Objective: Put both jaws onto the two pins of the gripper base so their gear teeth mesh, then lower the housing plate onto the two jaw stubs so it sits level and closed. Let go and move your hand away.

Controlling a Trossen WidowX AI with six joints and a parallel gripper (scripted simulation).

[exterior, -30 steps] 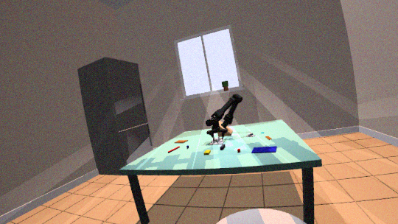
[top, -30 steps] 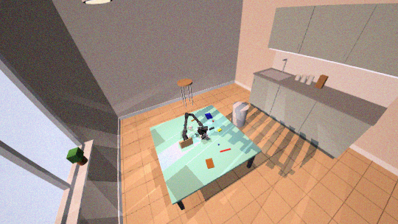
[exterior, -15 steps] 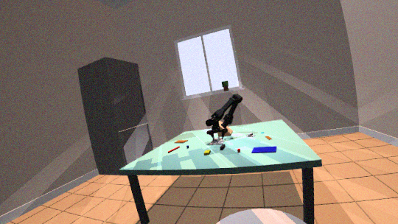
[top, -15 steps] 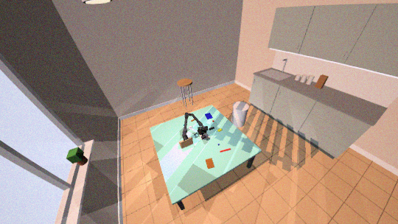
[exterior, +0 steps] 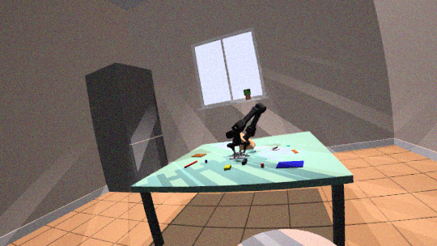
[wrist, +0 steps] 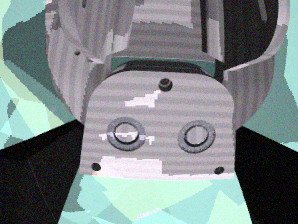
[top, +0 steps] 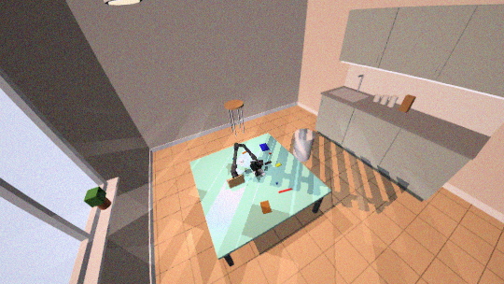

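Standing at the left of the exterior view, a tall dark cabinet (exterior: 121, 129) rises behind the table (exterior: 239, 188) (top: 210, 201). From there I see a red bar (exterior: 191, 164) (top: 286, 191), an orange block (exterior: 198, 155) (top: 265, 206) and a yellow block (exterior: 227, 167) (top: 278, 164). Next comes the end effector (exterior: 239, 153) (top: 259, 172) (wrist: 158, 128), reaching down low over the table, its fingers gripping the housing plate (wrist: 160, 110) by opposite sides. Two round stubs show inside the plate's rings (rather like a pair of eyes), with the curved jaws (wrist: 62, 75) beyond; I can't tell whether the plate sits level or the gear teeth mesh. Farther right lie a small red piece (exterior: 262, 165) and a blue slab (exterior: 290, 164) (top: 264, 147).
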